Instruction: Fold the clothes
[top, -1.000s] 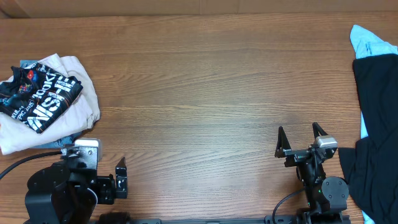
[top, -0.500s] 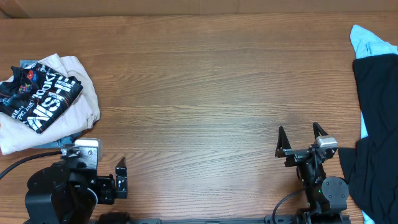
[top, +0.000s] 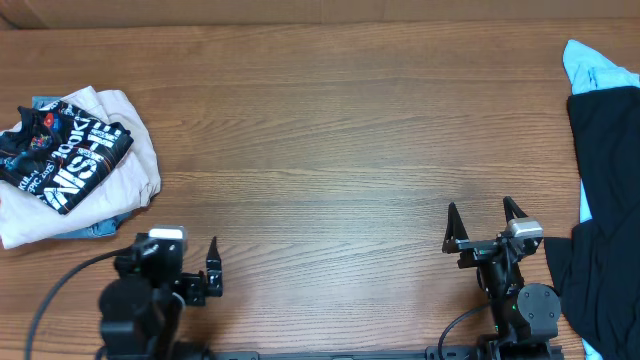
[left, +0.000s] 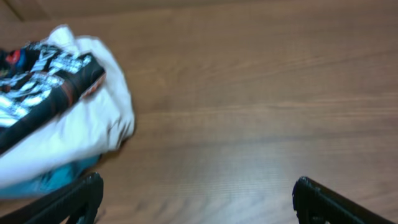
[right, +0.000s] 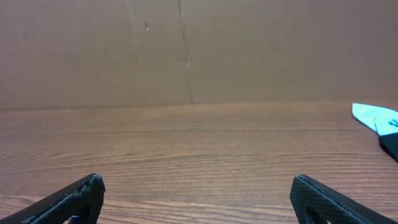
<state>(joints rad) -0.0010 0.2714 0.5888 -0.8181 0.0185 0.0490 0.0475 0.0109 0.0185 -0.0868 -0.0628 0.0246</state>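
The black garment with big white lettering (top: 62, 155) lies bunched on top of a pile at the table's left edge. It also shows in the left wrist view (left: 43, 81), at the upper left. My left gripper (top: 178, 265) is open and empty near the front edge, to the front right of the pile and apart from it; its fingers (left: 198, 193) frame bare wood. My right gripper (top: 479, 212) is open and empty at the front right; its fingers (right: 198, 190) are also over bare wood.
Beige trousers (top: 120, 170) and a blue cloth (top: 95, 229) lie under the lettered garment. A plain black cloth (top: 605, 200) and a light-blue cloth (top: 590, 65) hang over the right edge. A cardboard wall (right: 186, 50) stands behind the table.
My left arm has shifted to the right along the front edge and turned. The right arm and the cloths have not moved.
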